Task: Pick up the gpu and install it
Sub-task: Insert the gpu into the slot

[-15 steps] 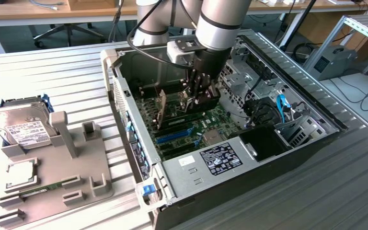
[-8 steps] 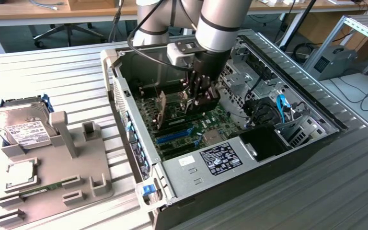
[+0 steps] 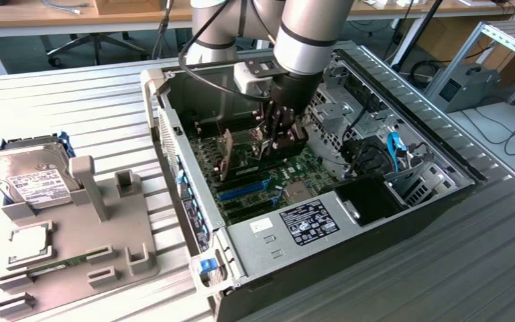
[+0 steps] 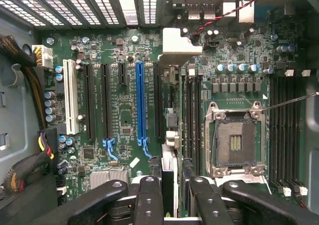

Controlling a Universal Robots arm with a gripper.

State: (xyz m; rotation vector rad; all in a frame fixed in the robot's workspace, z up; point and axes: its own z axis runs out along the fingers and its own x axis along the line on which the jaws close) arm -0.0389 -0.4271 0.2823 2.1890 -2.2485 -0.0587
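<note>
Where the arm reaches down into the open computer case [image 3: 329, 221], the end effector [image 3: 286, 137] sits low over the motherboard [image 3: 298, 178], its fingers [image 4: 149, 200] closed on the gpu [image 3: 228, 155], which stands on edge between them. From the wrist view the card runs edge-on up the middle of the board, its silver bracket [image 4: 179, 48] bent over at the rear wall of the case, just beside the long blue slot [image 4: 140, 100]. Whether its lower edge is actually down in a slot or only resting above one I cannot tell; the card's own body hides that line.

Inside the case lie the motherboard with its bare processor socket [image 4: 234, 143], a white slot [image 4: 70, 103] towards one side, rows of memory slots [image 4: 286, 130], and bundles of cables [image 3: 374, 157] near the drive bays, including a blue one [image 3: 393, 146]. A labelled power supply [image 3: 307, 221] fills the near corner.

On the ribbed metal surface [image 3: 472, 268], at the exterior view's left, a grey holder tray [image 3: 88, 241] carries a silver hard drive [image 3: 29, 178] with a white label, a square processor [image 3: 29, 243] and a narrow green memory stick [image 3: 56, 266]; its upright posts [image 3: 86, 184] stand bare.

The arm's thick joint [image 3: 307, 33] covers the rear of the case, and the tray is cut off at the edge.
</note>
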